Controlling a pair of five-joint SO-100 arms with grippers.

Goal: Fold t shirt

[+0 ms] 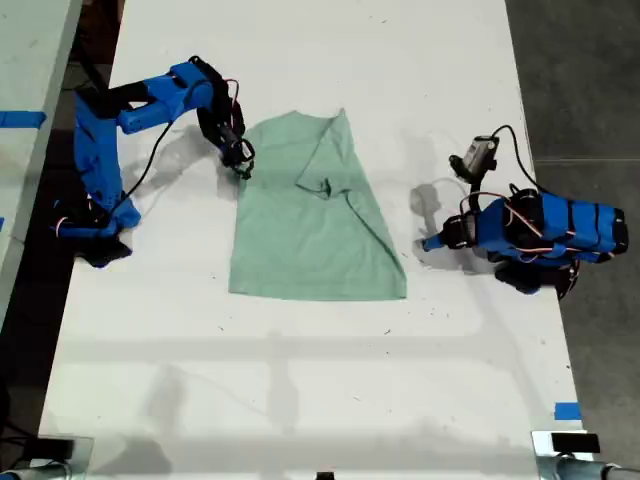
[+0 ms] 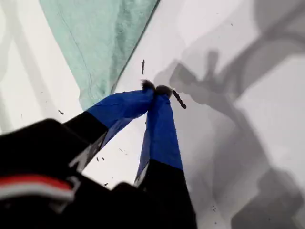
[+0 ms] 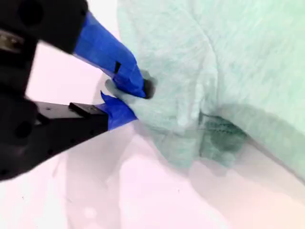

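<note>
The t shirt (image 1: 312, 215) lies spread on the white table (image 1: 300, 380), between my two arms, and is partly folded: one side has been turned over onto the body, leaving a slanted edge that runs from the top of the cloth down toward the lower corner on the exterior view's right. The cloth is creased, with a small bunched knot near its middle. My second gripper (image 3: 125, 97) is at the shirt's edge on the exterior view's left, near the upper part of that side; its blue fingers (image 3: 112, 55) are pinched down on a fold of the mint fabric, the jaws nearly together with cloth between them, and the material puckers just beyond the tips. In the exterior view this is the arm (image 1: 150, 105) whose base stands at the table's left edge. My first gripper (image 2: 155, 90) sits off the cloth on bare table, well apart from the shirt's slanted edge, which lies ahead of it and to one side; its jaws are closed tip to tip and hold nothing. That arm (image 1: 540, 235) rests low on the exterior view's right. Blue tape (image 1: 567, 410) marks the table near the lower right corner of the exterior view.
</note>
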